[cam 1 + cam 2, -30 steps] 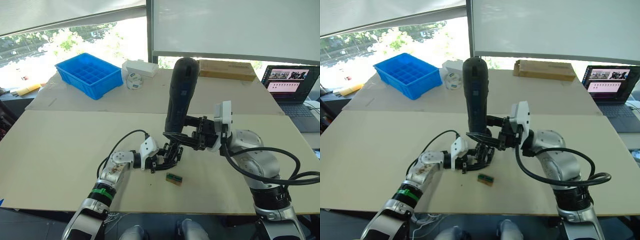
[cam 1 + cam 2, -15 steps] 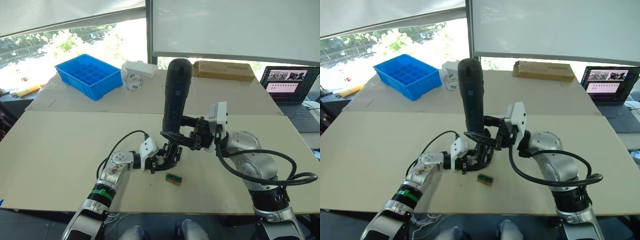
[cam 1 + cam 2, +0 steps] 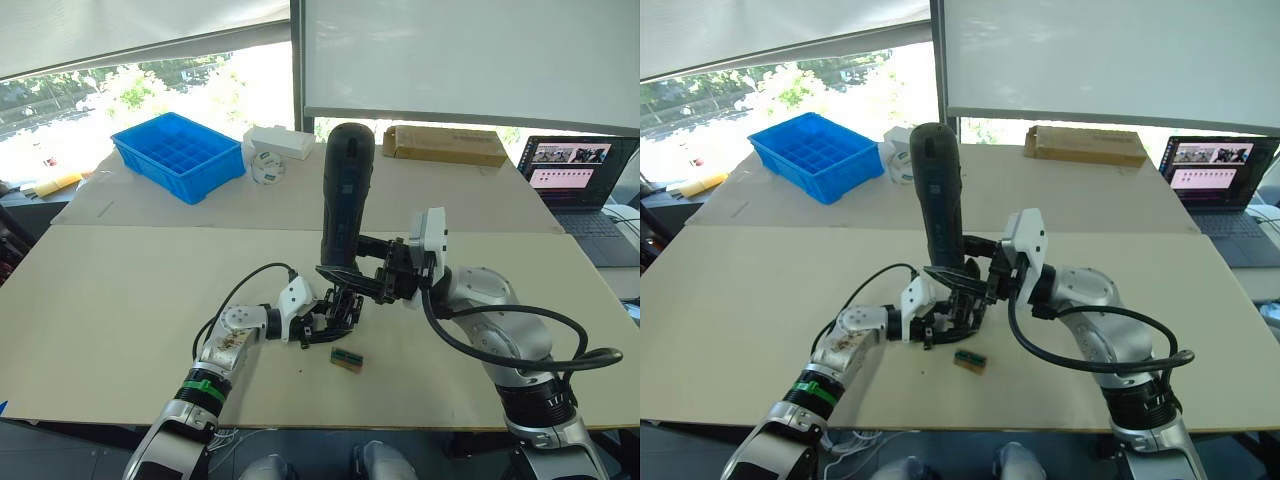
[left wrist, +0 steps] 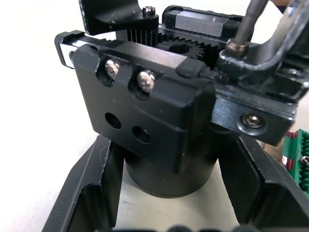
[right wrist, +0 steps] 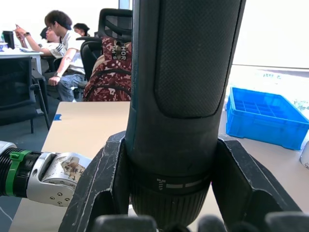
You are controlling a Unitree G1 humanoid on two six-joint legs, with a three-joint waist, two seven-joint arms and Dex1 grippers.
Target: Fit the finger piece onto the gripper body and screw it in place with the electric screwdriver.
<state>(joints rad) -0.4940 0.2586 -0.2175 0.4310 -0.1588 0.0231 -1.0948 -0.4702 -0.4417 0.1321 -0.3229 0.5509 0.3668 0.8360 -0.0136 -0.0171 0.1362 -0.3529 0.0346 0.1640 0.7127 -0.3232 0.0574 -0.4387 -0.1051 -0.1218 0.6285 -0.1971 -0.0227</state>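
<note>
My left gripper (image 3: 328, 322) is shut on the gripper body (image 4: 145, 106), a black block on a round base standing on the table, with its fingers (image 4: 91, 193) on either side of the base. The electric screwdriver (image 3: 345, 195) stands nearly upright over it, and my right gripper (image 3: 368, 277) is shut on its lower end (image 5: 186, 96). Its thin metal bit (image 4: 245, 26) comes down onto a glossy black part (image 4: 260, 72) at the body's side, which looks like the finger piece.
A small green-and-tan block (image 3: 346, 359) lies just in front of the body. At the back stand a blue bin (image 3: 180, 152), a white box (image 3: 278, 142), a tape roll (image 3: 265, 166) and a cardboard box (image 3: 445, 145). A laptop (image 3: 580, 165) sits far right. People sit behind (image 5: 58, 43).
My right arm has carried the screwdriver a little to the left, bringing it more upright over the gripper body. The left gripper and the body have stayed put.
</note>
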